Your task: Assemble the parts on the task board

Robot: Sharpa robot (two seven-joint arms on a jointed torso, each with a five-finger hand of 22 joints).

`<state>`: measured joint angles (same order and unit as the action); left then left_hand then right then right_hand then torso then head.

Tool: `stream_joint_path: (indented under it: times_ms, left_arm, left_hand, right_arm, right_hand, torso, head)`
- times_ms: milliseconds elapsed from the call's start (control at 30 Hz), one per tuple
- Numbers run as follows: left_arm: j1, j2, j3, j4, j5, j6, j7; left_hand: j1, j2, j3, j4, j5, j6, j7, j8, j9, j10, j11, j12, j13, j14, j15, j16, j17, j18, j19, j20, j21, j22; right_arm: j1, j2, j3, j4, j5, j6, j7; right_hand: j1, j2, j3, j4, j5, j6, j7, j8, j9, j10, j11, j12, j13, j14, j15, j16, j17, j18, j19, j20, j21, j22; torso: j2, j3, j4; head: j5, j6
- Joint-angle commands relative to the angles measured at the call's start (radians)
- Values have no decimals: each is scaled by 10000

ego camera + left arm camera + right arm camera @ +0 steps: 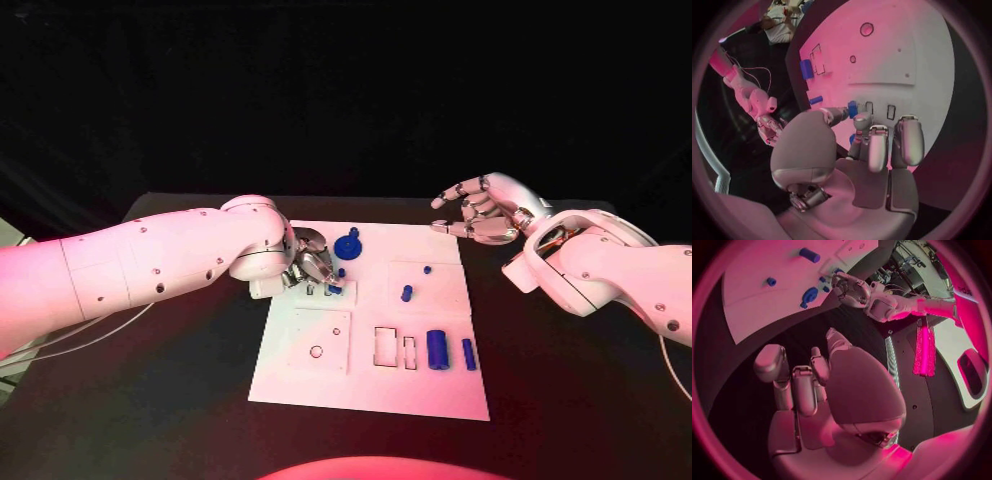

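At the far left corner of the task board, your left hand is held above the plate with its fingers curled toward a small blue part beside the row of little slots there. In the left wrist view the fingertips sit right at a short blue piece, but you cannot tell from these pictures whether they pinch it or only touch it. Just beyond that hand, toward the far edge, stands the round blue knob part.

The relation to watch, as I judge it: the part lies under and just ahead of the left fingertips, while the open slots are directly beside it, so any seating move is a short one across the board's width, not along it.

Your right hand hovers off the board past its far right corner, fingers apart and loosely curled, holding nothing. It is well apart from the two small blue pegs in the middle. The two upright blue bars near the rectangular cut-outs have their long axes running near to far; either hand would have to reach back for them, the right one being somewhat nearer.
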<state>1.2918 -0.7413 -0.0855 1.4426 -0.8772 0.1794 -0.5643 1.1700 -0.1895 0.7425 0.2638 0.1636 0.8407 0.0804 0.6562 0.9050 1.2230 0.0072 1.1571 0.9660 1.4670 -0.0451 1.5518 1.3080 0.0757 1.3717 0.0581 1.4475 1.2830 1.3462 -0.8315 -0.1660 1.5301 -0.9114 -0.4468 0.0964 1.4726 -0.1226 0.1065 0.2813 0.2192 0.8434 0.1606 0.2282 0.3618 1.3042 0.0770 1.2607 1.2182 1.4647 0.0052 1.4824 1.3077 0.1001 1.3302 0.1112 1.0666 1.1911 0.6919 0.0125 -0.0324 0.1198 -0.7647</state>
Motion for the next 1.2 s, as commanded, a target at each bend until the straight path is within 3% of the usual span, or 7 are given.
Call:
stream_joint_path:
  times_ms: [33,200,400,833,1200]
  left_arm:
    - [6,-74,37,69,588,-484,242]
    - [13,-202,74,142,688,-668,293]
    - [21,-223,90,237,-426,-838,341]
    - [14,6,-29,167,-2425,-592,26]
    - [8,99,-142,257,-2809,-431,-145]
  left_hand:
    - [-290,-63,2195,-2260,503,118,-18,92,83,140,-36,92,90,983,-84,89,2494,-147,118,-6,101,98]
    - [-580,-142,2244,-2476,1080,242,-79,131,189,321,-96,182,234,1033,-140,181,2616,-176,224,-53,171,250]
    - [-803,-311,2191,-2703,1990,479,-178,163,287,684,-196,431,589,1038,-231,190,2628,-215,362,-132,259,449]
    - [-878,-390,2183,-2776,2501,624,-237,175,344,868,-257,548,760,1038,-289,190,2628,-272,549,-186,373,717]
    - [-895,-402,2191,-2787,2628,662,-254,193,370,903,-274,564,777,1038,-304,190,2628,-291,610,-200,411,805]
  right_arm:
    - [1,-5,5,3,-95,112,44]
    - [1,-17,4,4,-95,108,42]
    - [1,-29,4,2,-95,101,38]
    - [1,-30,4,-14,-95,85,49]
    - [0,-10,4,-32,-183,94,63]
  right_hand:
    - [37,-38,43,42,34,39,4,39,11,-3,-26,-9,-2,590,-56,-55,689,103,-32,-68,-35,-8]
    - [39,-39,45,42,43,35,4,41,11,-5,-26,-12,-5,592,-57,-51,699,100,-23,-69,-19,5]
    - [34,-38,47,46,53,29,4,41,10,-9,-25,-18,-13,590,-58,-57,689,102,-27,-70,-31,-2]
    - [19,-35,46,56,67,21,7,41,10,-13,-24,-24,-20,587,-58,-63,678,101,-25,-70,-30,1]
    - [10,-36,47,59,82,13,7,43,9,-19,-23,-32,-30,588,-58,-63,680,102,-28,-71,-41,-5]
  torso:
    - [-6,8,-3]
    - [-5,12,6]
    - [-11,22,4]
    - [-8,6,-2]
    - [-7,1,-7]
  head:
    - [-3,4]
    - [-5,-17]
    - [20,-57]
    - [93,-139]
    - [135,-200]
